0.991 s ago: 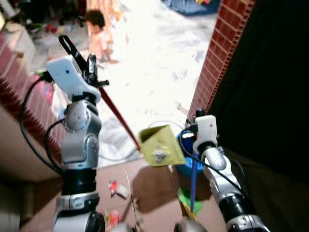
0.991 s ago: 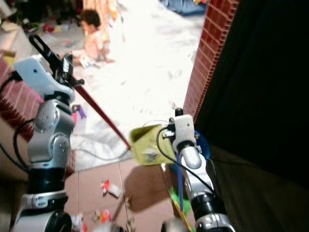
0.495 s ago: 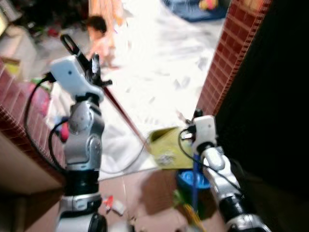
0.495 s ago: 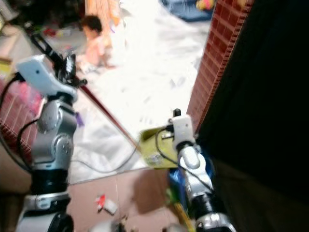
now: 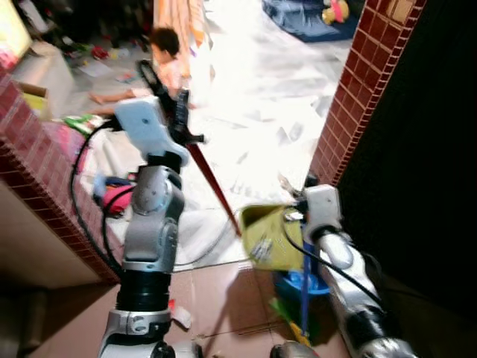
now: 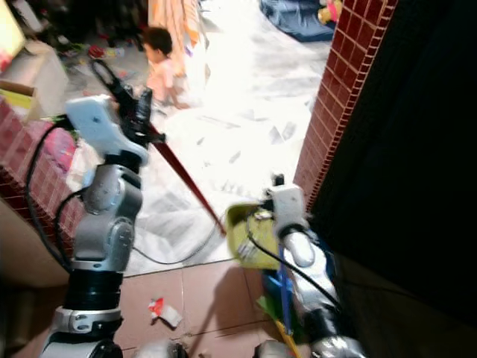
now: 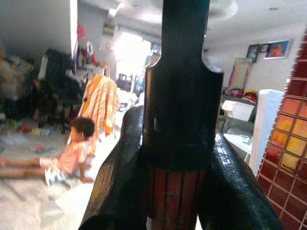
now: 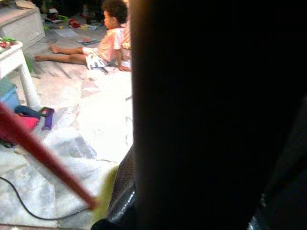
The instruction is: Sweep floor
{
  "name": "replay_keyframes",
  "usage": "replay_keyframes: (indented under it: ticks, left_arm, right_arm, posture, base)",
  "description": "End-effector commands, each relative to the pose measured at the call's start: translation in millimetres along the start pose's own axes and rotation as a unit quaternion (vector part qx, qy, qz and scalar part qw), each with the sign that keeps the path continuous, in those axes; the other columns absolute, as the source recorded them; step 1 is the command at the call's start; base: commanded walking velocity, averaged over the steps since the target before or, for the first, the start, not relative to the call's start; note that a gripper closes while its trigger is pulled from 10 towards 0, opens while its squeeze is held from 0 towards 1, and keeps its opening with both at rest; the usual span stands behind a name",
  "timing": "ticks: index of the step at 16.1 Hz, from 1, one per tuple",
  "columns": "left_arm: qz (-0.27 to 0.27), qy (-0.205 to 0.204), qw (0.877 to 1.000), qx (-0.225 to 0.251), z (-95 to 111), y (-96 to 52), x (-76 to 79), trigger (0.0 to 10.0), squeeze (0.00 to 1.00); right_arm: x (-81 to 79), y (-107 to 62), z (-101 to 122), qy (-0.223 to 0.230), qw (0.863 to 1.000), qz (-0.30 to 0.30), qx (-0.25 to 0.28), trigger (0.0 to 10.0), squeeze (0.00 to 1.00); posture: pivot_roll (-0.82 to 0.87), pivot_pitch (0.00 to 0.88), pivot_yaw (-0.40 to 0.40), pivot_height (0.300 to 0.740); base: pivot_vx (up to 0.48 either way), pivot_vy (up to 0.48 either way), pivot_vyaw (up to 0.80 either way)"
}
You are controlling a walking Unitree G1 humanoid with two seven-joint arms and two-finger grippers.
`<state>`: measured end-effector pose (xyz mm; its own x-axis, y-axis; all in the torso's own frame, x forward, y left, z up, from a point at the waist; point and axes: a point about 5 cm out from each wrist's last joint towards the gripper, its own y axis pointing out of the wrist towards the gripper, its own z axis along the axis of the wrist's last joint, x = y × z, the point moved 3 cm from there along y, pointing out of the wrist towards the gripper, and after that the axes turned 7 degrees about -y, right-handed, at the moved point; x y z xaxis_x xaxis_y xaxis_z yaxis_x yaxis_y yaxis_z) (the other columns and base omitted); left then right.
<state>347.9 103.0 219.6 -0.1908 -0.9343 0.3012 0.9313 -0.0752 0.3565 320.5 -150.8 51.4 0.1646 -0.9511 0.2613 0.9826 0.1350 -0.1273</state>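
1. In the left eye view, your left gripper (image 5: 170, 104) sits in the upper left of centre, its black fingers clamped on the top of a red dustpan handle (image 5: 215, 189). The handle's long axis runs diagonally, from the gripper down and to the right, and ends at a yellow-green dustpan (image 5: 267, 236) just right of centre. Your right gripper is hidden behind its white wrist block beside the dustpan, so you cannot tell whether its fingers are apart or together. A blue pole (image 5: 305, 287) stands nearly upright below the dustpan, over a blue bucket (image 5: 291, 283).

2. In the right eye view you see the same slant: the handle points from upper left to lower centre. A scrap of red and white litter (image 6: 162, 311) lies on the brown tiles at lower left. A brick pillar (image 6: 339, 97) rises at upper right, and a child (image 6: 162, 68) sits on the pale floor at the top.

3. In the left wrist view, the two fingers (image 7: 120, 177) press on either side of the handle's red shaft, which carries a black cap and runs straight up the middle of the frame.

4. In the right wrist view, a dark upright shape fills the middle and right. The red handle crosses the lower left corner, slanting down to the dustpan's yellow edge (image 8: 106, 194).
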Motion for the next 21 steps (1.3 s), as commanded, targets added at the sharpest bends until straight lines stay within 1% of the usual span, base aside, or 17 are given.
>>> replay_keyframes:
  ticks: [1,4,5,8,9,10,13,14,16,19,21]
  left_arm:
    - [-0.036,0.007,0.999,0.029,10.0,3.0,14.4,10.0,0.0]
    - [-0.094,0.018,0.995,0.026,3.4,2.1,35.2,10.0,0.0]
    - [-0.121,0.02,0.992,0.021,-0.6,1.2,45.9,10.0,0.0]
    - [-0.2,0.03,0.979,0.015,-8.4,-0.2,74.6,10.0,0.0]
    - [-0.212,0.033,0.977,0.016,-9.2,-0.1,78.3,10.0,0.0]
    - [-0.233,0.041,0.971,0.021,-9.6,-0.8,84.4,10.0,0.0]
    - [-0.273,0.054,0.96,0.031,-10.9,-4.0,96.4,10.0,0.0]
    - [-0.304,0.061,0.95,0.04,-10.4,-9.2,105.4,10.0,0.0]
    - [-0.361,0.077,0.928,0.042,-13.9,-20.9,119.3,10.0,0.0]
    - [-0.408,0.1,0.907,0.035,-21.1,-30.5,127.6,10.0,0.0]
    - [-0.416,0.108,0.902,0.039,-22.5,-32.4,129.2,10.0,0.0]
  right_arm:
    - [12.6,-3.4,0.8,-0.016,1.0,-0.013,0.005,10.0,0.0]
    - [27.1,-20.3,-12.5,-0.028,0.999,-0.027,-0.011,10.0,0.0]
    - [34.3,-27.8,-14.9,-0.035,0.998,-0.04,-0.014,10.0,0.0]
    - [52.2,-48.5,-19.7,-0.047,0.996,-0.079,-0.022,10.0,0.0]
    - [53.3,-52.4,-22.5,-0.048,0.995,-0.081,-0.028,10.0,0.0]
    - [54.6,-56.8,-25.6,-0.047,0.995,-0.085,-0.031,10.0,0.0]
    - [53.5,-56.6,-22.9,-0.046,0.995,-0.085,-0.03,10.0,0.0]
    - [52.8,-54.4,-19.9,-0.045,0.995,-0.085,-0.026,10.0,0.0]
    - [50.0,-50.4,-16.9,-0.045,0.995,-0.081,-0.023,10.0,0.0]
    - [48.8,-48.2,-15.8,-0.046,0.996,-0.078,-0.022,10.0,0.0]
    - [49.1,-46.0,-14.3,-0.046,0.996,-0.077,-0.02,10.0,0.0]
  posture:
    - [0.0,0.0,0.04,0.74]
    - [-0.02,0.0,0.062,0.74]
    - [-0.03,0.0,0.077,0.74]
    - [-0.06,0.0,0.099,0.74]
    - [-0.06,0.0,0.099,0.74]
    - [-0.06,0.0,0.098,0.74]
    - [-0.06,0.0,0.094,0.74]
    - [-0.06,0.0,0.089,0.74]
    - [-0.05,0.0,0.079,0.74]
    - [-0.05,0.0,0.066,0.74]
    - [-0.05,0.0,0.063,0.74]
  base:
    - [0.0,0.0,0.0]
    - [0.0,0.0,0.0]
    - [0.0,0.0,0.0]
    - [0.0,0.0,0.0]
    - [0.0,0.0,0.0]
    - [0.0,0.0,0.0]
    - [0.0,0.0,0.0]
    - [0.0,0.0,0.0]
    - [0.0,0.0,0.0]
    - [0.0,0.0,0.0]
    - [0.0,0.0,0.0]
